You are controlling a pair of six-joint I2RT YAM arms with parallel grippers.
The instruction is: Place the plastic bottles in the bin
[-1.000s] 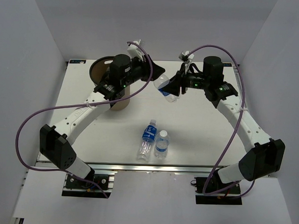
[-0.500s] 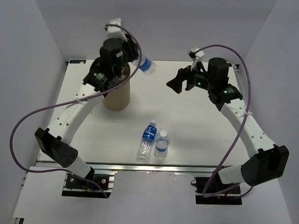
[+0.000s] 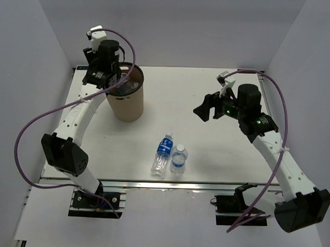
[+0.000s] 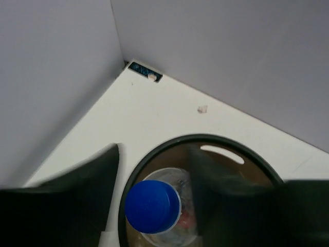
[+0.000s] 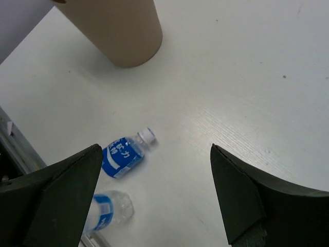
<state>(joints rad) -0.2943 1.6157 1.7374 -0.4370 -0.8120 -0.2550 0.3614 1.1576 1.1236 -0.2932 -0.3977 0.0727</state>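
Top external is showing the left claw [image 3: 110, 81] hanging over the mouth of the bin [image 3: 127, 108] at the bench's [image 3: 218, 152] far left. Its fingers [image 4: 77, 200] are flanking an end-on bottle [image 4: 154, 207] inside the rim; whether they are clamping it, I cannot tell. The right claw [image 3: 204, 108] is hovering spread and empty, right of centre. The left loose bottle [image 3: 162, 155] is lying and the right loose bottle [image 3: 178, 158] is standing well nearer, side by side.
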